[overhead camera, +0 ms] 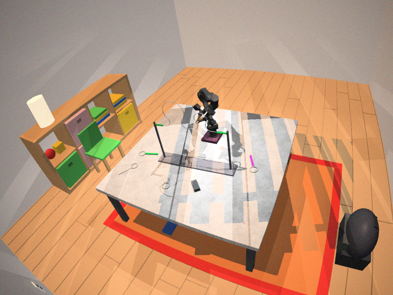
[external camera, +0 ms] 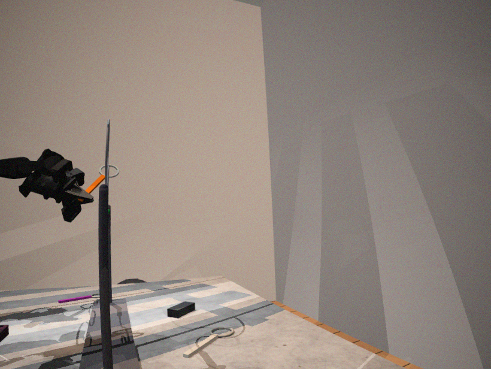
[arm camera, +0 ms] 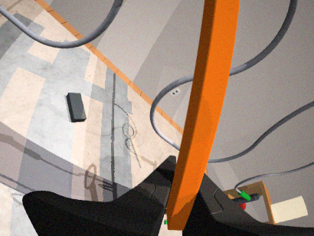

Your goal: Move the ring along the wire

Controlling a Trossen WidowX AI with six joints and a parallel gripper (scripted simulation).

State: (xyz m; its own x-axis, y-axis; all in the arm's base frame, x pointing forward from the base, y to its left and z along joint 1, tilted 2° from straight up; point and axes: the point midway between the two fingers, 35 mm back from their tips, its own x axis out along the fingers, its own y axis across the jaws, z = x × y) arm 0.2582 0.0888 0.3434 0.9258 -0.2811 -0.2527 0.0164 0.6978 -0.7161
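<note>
The orange handle (overhead camera: 199, 118) (external camera: 95, 184) (arm camera: 210, 96) is held slanted, rising from my fingers to the ring (external camera: 118, 171). My gripper (external camera: 85, 197) (arm camera: 178, 162) is shut on the handle's lower end. In the exterior view the ring appears around the thin grey wire (overhead camera: 163, 108) (external camera: 106, 150) (arm camera: 165, 92), on its middle stretch between the posts; contact cannot be told. The ring is outside the wrist view. One green part (overhead camera: 159, 125) (arm camera: 243, 195) is by the left post (overhead camera: 159, 139); the other green part (overhead camera: 221, 132) is by the right post (overhead camera: 228, 149).
A dark base plate (overhead camera: 196, 164) joins the posts. On the table (overhead camera: 219, 206) lie a black block (overhead camera: 195, 185) (external camera: 181, 309) (arm camera: 76, 107), a magenta-handled ring (overhead camera: 251, 160) (external camera: 74, 299), a green-handled ring (overhead camera: 151, 153) and pale-handled rings. Wire curves pass close behind the handle in the wrist view.
</note>
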